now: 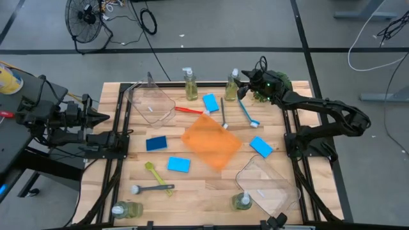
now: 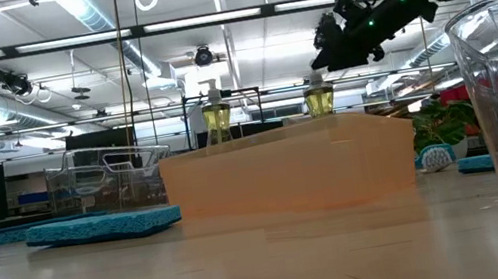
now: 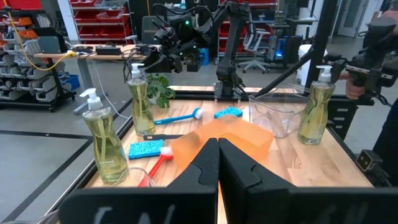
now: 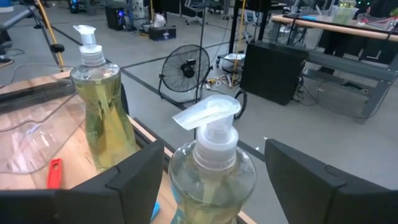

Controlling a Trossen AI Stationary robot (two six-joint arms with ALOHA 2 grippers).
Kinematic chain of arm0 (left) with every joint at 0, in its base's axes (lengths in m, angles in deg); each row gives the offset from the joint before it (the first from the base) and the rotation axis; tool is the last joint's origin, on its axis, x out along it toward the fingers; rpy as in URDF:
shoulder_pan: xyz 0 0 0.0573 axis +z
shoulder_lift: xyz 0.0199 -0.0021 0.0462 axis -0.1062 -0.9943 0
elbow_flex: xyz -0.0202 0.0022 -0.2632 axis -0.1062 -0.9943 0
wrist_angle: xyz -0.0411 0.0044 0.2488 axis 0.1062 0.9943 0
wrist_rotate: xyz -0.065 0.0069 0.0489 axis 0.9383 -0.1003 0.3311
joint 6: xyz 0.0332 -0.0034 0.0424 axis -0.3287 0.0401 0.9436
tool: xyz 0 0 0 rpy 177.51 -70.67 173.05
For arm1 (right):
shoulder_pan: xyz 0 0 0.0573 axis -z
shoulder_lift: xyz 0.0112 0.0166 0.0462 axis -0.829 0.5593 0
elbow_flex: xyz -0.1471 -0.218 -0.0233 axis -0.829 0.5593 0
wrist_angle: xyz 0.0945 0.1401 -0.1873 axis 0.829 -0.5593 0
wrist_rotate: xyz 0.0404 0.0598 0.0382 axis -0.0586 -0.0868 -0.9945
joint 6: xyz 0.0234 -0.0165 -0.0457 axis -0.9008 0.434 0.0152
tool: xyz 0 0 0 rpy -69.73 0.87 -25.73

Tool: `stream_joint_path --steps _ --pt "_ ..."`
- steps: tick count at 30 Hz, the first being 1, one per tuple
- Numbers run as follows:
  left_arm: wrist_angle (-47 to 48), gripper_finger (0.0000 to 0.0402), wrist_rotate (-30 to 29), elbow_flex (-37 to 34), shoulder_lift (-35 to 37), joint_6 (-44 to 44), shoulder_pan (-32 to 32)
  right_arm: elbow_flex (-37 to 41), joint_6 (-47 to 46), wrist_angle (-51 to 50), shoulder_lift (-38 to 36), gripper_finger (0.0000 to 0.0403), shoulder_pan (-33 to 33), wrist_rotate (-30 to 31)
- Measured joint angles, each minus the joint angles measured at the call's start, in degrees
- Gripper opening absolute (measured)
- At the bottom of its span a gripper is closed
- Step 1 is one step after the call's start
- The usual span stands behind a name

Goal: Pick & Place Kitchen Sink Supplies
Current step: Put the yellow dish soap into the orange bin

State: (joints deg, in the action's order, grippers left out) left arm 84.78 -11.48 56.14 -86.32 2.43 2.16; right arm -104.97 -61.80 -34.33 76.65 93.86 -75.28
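The right gripper [image 1: 238, 76] hangs over the soap bottle [image 1: 231, 88] at the table's far edge, jaws apart either side of its pump, seemingly lined up for a grasp, while the left gripper [image 1: 105, 117], fingers together, waits at the left edge.

We see an industrial lab: red parts bins [image 3: 99, 12] on shelving, ceiling strip lights [image 2: 85, 7], a floor fan [image 1: 84, 19], concrete floor.
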Motion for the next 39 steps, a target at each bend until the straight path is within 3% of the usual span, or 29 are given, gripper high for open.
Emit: stream_joint_path --steps 39 --pt "0.00 0.0003 -0.01 0.00 0.00 0.01 -0.01 -0.02 -4.37 14.91 10.87 0.0279 3.58 -4.42"
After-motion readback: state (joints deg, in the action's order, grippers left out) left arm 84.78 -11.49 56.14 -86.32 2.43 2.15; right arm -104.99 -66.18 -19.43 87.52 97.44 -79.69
